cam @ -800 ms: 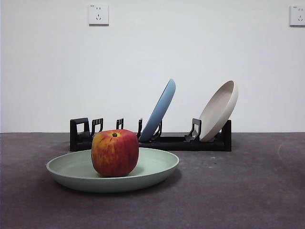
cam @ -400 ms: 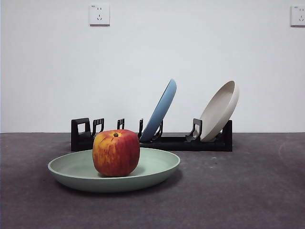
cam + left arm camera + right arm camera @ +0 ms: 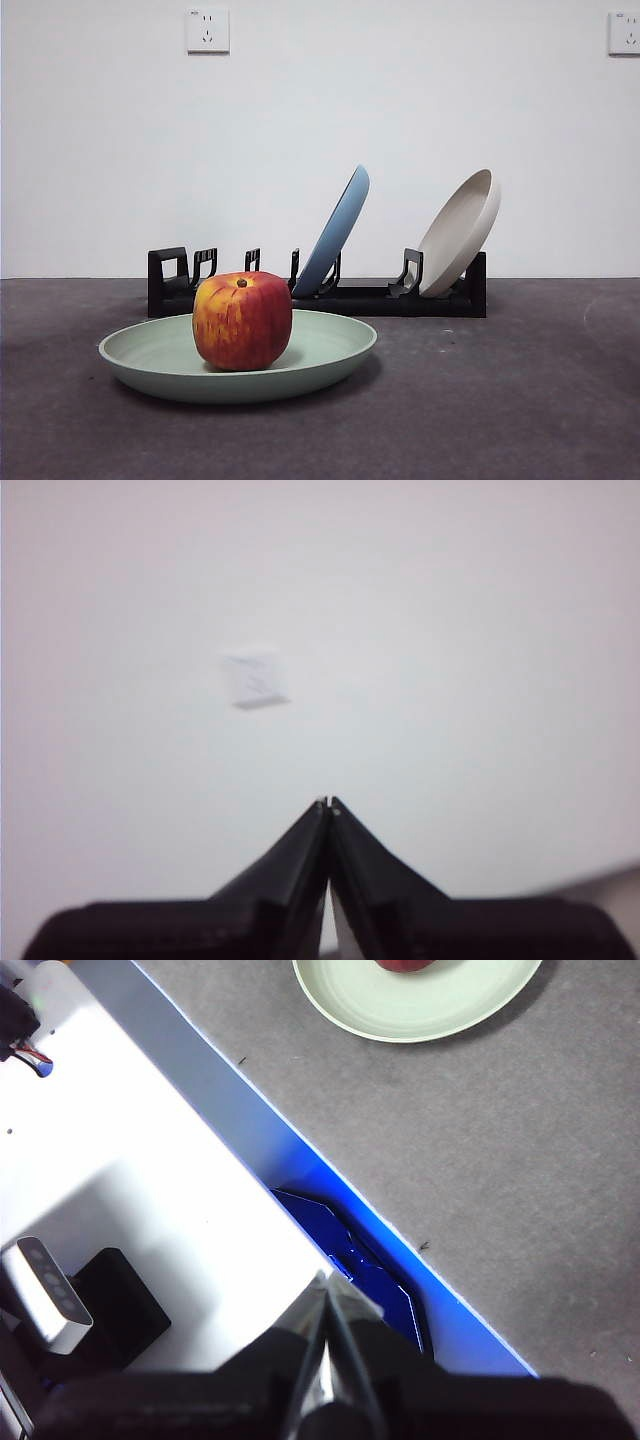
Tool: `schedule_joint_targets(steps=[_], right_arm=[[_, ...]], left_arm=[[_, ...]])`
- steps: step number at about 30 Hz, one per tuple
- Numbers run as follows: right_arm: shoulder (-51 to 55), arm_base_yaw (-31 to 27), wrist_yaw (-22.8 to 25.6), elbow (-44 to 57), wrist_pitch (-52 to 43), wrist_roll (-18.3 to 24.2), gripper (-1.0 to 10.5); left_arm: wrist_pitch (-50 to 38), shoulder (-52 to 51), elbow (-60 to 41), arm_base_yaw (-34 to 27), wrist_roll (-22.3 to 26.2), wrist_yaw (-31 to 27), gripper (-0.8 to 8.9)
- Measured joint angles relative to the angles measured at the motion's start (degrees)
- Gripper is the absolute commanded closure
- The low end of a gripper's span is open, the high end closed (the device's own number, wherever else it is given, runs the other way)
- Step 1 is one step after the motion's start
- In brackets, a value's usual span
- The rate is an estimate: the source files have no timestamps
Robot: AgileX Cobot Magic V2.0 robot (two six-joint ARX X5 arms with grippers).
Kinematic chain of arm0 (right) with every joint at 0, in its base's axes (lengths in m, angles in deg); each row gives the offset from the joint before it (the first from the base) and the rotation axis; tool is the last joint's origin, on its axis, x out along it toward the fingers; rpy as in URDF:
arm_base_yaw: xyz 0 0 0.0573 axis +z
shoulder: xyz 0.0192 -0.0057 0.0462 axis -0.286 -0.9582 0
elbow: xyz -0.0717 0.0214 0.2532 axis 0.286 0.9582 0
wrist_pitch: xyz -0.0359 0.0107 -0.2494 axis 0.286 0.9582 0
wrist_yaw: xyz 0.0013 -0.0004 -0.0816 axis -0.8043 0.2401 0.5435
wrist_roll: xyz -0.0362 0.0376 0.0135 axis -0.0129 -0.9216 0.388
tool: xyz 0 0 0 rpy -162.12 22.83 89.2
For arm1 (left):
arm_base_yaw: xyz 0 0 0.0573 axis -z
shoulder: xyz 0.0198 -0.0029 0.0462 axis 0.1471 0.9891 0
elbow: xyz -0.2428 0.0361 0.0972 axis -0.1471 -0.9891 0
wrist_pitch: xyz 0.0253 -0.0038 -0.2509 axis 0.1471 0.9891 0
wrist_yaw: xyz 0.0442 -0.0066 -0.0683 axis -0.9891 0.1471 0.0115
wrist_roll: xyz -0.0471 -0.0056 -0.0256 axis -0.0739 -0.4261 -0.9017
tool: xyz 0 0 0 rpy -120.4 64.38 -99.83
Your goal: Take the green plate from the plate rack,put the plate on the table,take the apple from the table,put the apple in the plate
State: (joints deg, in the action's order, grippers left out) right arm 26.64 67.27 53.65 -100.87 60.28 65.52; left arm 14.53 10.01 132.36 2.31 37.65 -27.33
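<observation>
The red and yellow apple [image 3: 242,321] rests inside the pale green plate [image 3: 330,345], which lies flat on the dark grey table [image 3: 500,400] in front of the black plate rack [image 3: 400,297]. No gripper shows in the front view. My left gripper [image 3: 328,802] is shut, holds nothing and faces a white wall. My right gripper [image 3: 327,1282] is shut and empty, held high over the table's near edge; the green plate [image 3: 420,1005] and a sliver of the apple [image 3: 405,964] lie far from it.
A light blue plate [image 3: 336,232] and a beige plate [image 3: 462,232] lean in the rack. White wall sockets [image 3: 207,30] hang on the wall behind. In the right wrist view a white surface [image 3: 130,1160] with a blue edge borders the table.
</observation>
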Motion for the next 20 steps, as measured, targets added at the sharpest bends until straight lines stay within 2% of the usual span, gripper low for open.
schedule_joint_targets(steps=[5, 13, 20], right_arm=[[0.00, 0.00, -0.02, 0.00, 0.00, 0.00, 9.5], [0.00, 0.00, 0.00, 0.00, 0.00, -0.02, 9.5], [0.00, 0.00, 0.00, 0.00, 0.00, -0.02, 9.5]], left_arm=[[-9.53, -8.52, -17.33, -6.25, -0.02, 0.02, 8.17], [-9.88, -20.26, -38.38, -10.64, -2.75, 0.02, 8.17], [-9.88, -27.17, -48.33, -11.45, -3.93, 0.02, 8.17]])
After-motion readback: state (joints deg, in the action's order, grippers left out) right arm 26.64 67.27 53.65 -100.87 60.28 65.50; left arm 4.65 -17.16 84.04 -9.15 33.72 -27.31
